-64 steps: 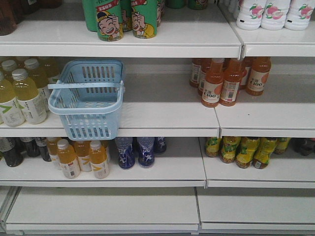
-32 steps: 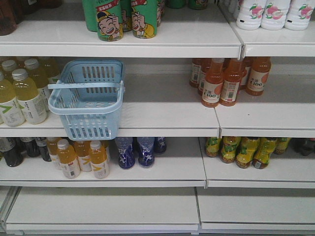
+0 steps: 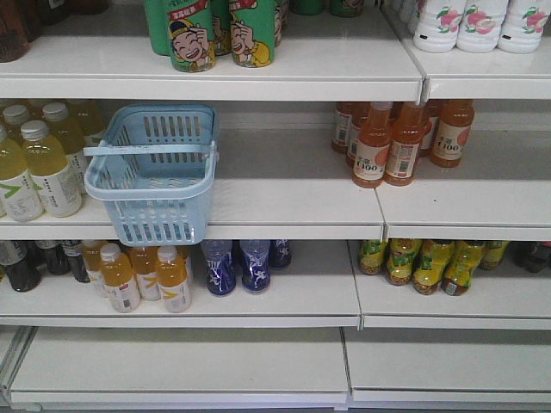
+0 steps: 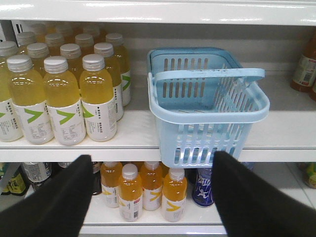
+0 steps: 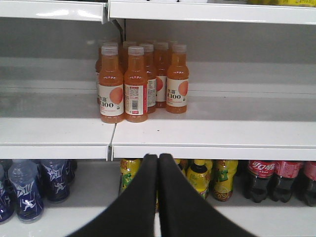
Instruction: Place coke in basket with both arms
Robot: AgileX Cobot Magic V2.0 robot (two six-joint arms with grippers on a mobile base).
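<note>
Front-facing view: basket over shelf front edge, open room rightward.

**Cropped and occluded items**
The frame's top edge is cutting off the green cartoon-printed cans and the white pink-flowered plastic bottles. The black right gripper, jaws pressed together, is masking the yellow-green labelled bottles. Fine label print is resolving too small to read.

Orange bottles mid shelf; yellow bottles (left).
</note>
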